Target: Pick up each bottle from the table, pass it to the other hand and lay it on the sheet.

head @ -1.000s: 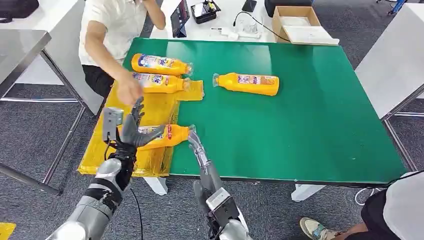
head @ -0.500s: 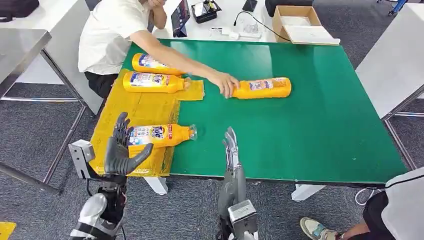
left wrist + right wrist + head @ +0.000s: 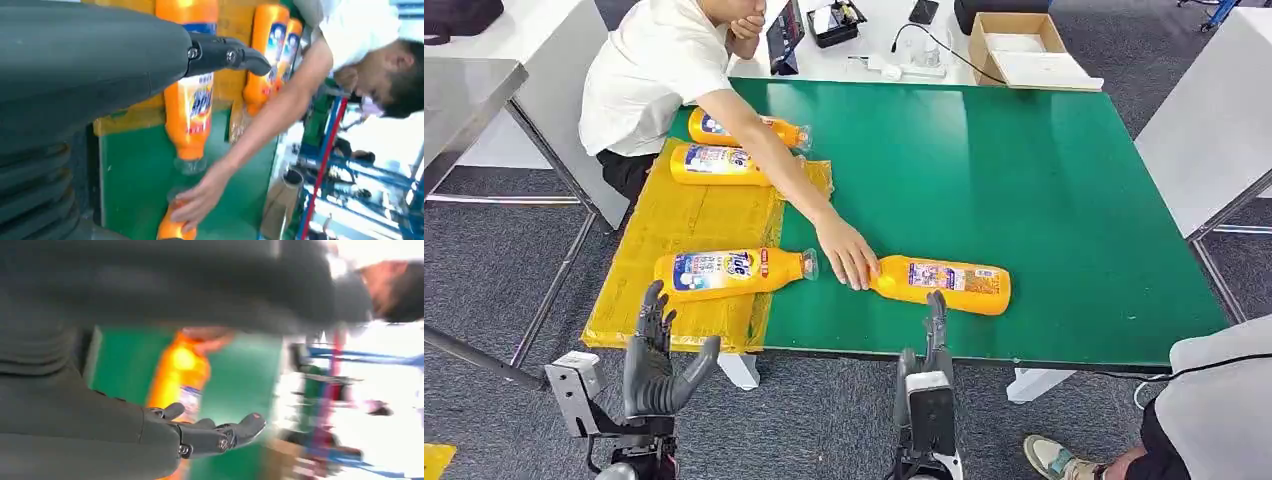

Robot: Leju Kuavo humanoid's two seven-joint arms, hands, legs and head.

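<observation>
Three orange bottles lie on the yellow sheet (image 3: 704, 215): one (image 3: 729, 270) near its front, two (image 3: 719, 164) (image 3: 779, 130) at the back. A fourth orange bottle (image 3: 944, 284) lies on the green table (image 3: 1044, 190) near the front edge, and a person's hand (image 3: 846, 255) holds its cap end. My left hand (image 3: 656, 355) hovers open by the table's front edge, close to the sheet. My right hand (image 3: 934, 335) is open, fingers straight, just in front of the fourth bottle (image 3: 182, 372). The left wrist view looks past my left hand (image 3: 220, 52) at the nearest sheet bottle (image 3: 190, 107).
The person (image 3: 664, 70) stands at the table's far left and leans an arm across it. A cardboard box (image 3: 1014, 45), cables and a tablet sit on the white table behind. Another person's leg and shoe (image 3: 1064, 455) are at the lower right.
The person has dragged the fourth bottle from the table's middle to the front edge near my right hand. My right hand has sunk lower; the left has drawn back from the sheet bottle.
</observation>
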